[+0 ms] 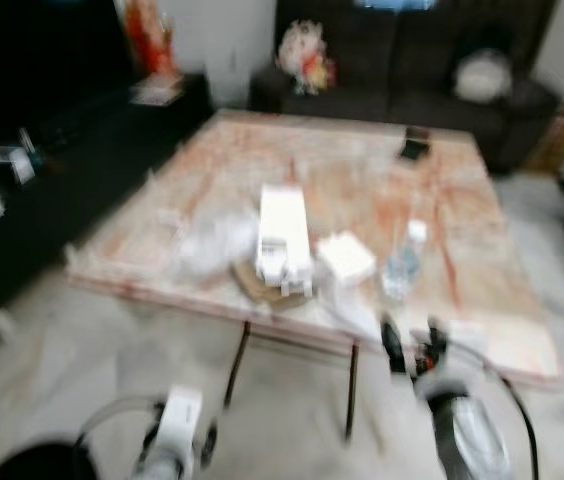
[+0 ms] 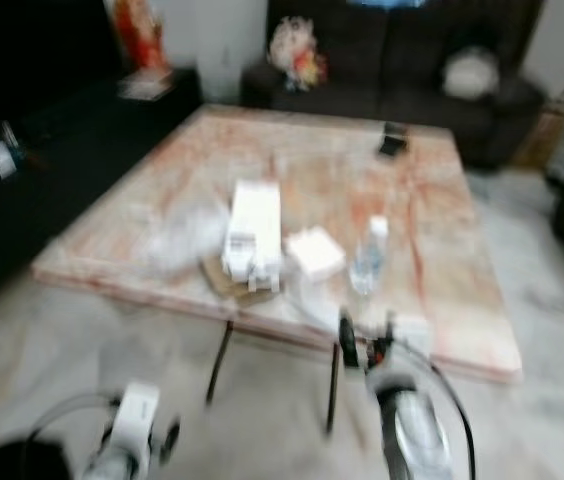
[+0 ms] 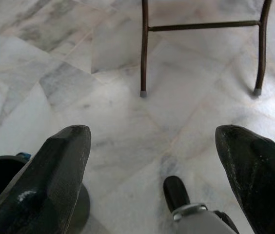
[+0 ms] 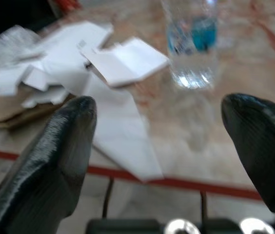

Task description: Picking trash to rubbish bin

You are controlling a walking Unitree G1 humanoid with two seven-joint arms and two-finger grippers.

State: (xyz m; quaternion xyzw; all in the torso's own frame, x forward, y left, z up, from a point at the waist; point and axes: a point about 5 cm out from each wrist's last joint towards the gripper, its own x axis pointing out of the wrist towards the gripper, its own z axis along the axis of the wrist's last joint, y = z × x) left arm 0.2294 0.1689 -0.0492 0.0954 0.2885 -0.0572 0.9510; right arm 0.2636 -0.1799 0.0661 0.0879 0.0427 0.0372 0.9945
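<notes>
Right pincer [image 1: 414,345], released, hangs at our table [image 1: 482,220] edge just short of the water bottle [image 1: 403,262] and paper litter [image 4: 123,131]; left pincer [image 3: 152,161], released, is low over floor.

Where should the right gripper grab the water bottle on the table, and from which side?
Grip the bottle around its clear body, coming level from the table's near edge. It stands upright just ahead of the open right gripper, nothing between them.
</notes>
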